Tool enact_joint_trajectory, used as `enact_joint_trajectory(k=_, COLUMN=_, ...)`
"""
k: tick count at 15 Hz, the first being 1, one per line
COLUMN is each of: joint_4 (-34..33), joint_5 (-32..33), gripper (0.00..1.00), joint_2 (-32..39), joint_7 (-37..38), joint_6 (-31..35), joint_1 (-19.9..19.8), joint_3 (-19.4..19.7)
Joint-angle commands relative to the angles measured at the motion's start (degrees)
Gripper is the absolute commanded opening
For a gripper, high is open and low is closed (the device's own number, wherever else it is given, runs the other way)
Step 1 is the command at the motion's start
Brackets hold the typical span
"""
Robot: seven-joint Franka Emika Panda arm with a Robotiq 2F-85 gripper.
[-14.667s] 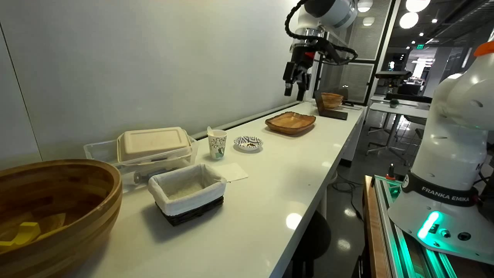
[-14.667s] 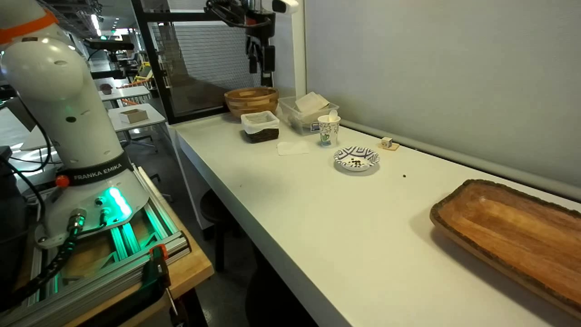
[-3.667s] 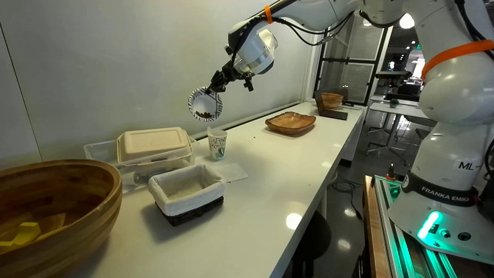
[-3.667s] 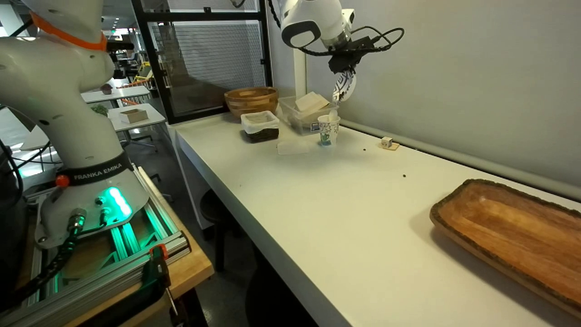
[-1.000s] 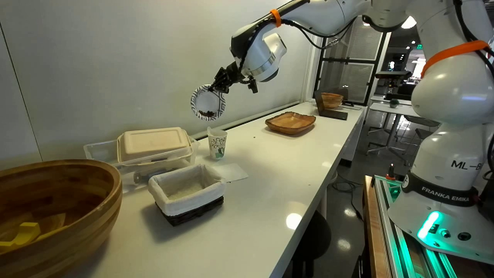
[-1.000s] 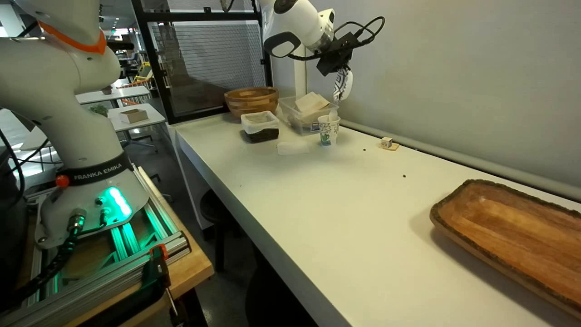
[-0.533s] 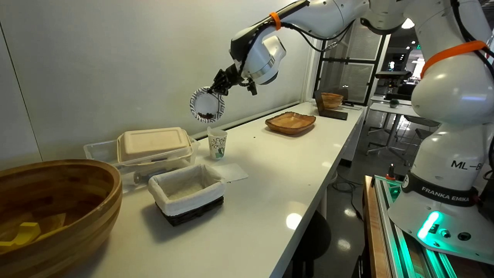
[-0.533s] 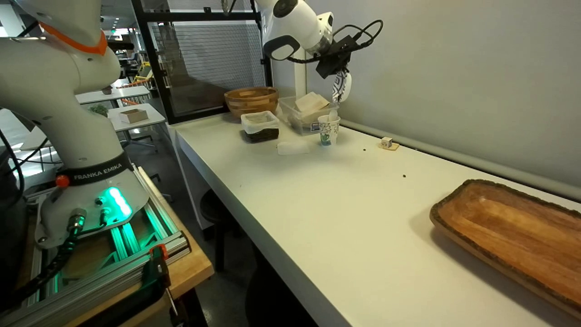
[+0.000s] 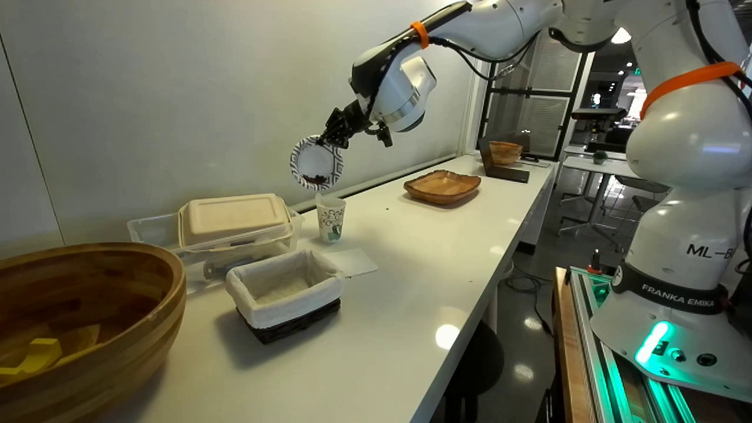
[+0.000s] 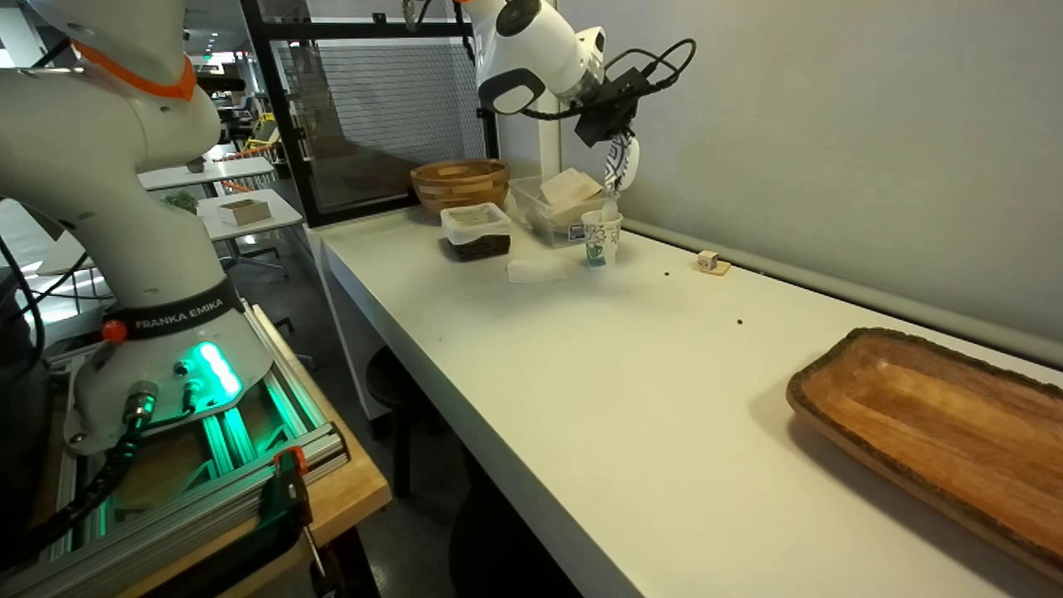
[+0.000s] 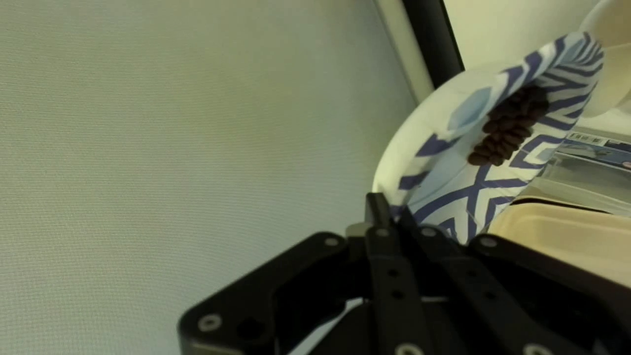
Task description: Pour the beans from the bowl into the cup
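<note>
The bowl (image 9: 314,158), a pale dish with a blue patterned rim, hangs in the air, tilted almost on edge. My gripper (image 11: 393,213) is shut on its rim, one finger on each side. Dark beans (image 11: 510,125) lie heaped against the bowl's lower side. Directly below, the cup (image 9: 331,223) stands upright on the table, white with dark markings, also seen as the cup (image 10: 600,242). A white spoon-like piece (image 10: 610,206) sticks up from it, close under the bowl's lower edge; whether they touch I cannot tell. The cup's inside is hidden in both exterior views.
A wall (image 11: 172,172) rises close behind the bowl. Near the cup stand a clear bin (image 9: 276,241) with a beige container (image 9: 238,217) and a cloth-lined basket (image 9: 285,320). A wooden tray (image 10: 938,415), a small block (image 10: 707,260) and a loose bean (image 10: 740,321) lie elsewhere on the table.
Well before, the bowl lay on the table beside the cup; now it is held up and tilted. Over the last second it has sunk slightly toward the cup, beans still inside.
</note>
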State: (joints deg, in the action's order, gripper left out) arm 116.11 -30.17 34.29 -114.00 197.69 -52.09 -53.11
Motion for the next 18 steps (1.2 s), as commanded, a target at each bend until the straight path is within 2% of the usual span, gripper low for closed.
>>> enact_joint_trajectory(k=1, joint_4=2.93, joint_5=0.81, gripper=0.01, joint_2=-0.83, joint_7=-0.42, joint_6=2.76, joint_1=-1.5, joint_3=-1.37)
enact_joint_trajectory(k=7, joint_4=5.68, joint_5=1.92, gripper=0.01, joint_2=-1.44, joint_7=-0.19, joint_6=5.66, joint_1=-3.86, joint_3=-3.7)
enact_joint_trajectory(k=8, joint_4=7.62, joint_5=11.63, gripper=0.01, joint_2=-4.2, joint_7=11.43, joint_6=4.87, joint_1=-1.58, joint_3=1.38)
enact_joint_trajectory(k=11, joint_4=9.59, joint_5=23.36, gripper=0.01, joint_2=-5.83, joint_7=22.05, joint_6=5.65, joint_1=-0.75, joint_3=5.34)
enact_joint_trajectory(k=12, joint_4=9.67, joint_5=17.73, gripper=0.01, joint_2=-4.49, joint_7=14.92, joint_6=6.24, joint_1=-3.41, joint_3=1.37)
enact_joint_trajectory(k=15, joint_4=10.99, joint_5=18.94, gripper=0.01, joint_2=-4.93, joint_7=16.37, joint_6=7.33, joint_1=-3.8, joint_3=2.04)
enact_joint_trajectory(k=16, joint_4=11.82, joint_5=28.75, gripper=0.01, joint_2=-7.55, joint_7=27.72, joint_6=7.36, joint_1=0.15, joint_3=8.96)
enact_joint_trajectory(k=17, joint_4=11.34, joint_5=21.71, gripper=0.01, joint_2=-5.22, joint_7=18.09, joint_6=7.91, joint_1=-3.29, joint_3=3.44)
enact_joint_trajectory(k=18, joint_4=11.57, joint_5=23.11, gripper=0.01, joint_2=-5.56, joint_7=19.77, joint_6=8.12, joint_1=-2.93, joint_3=4.4)
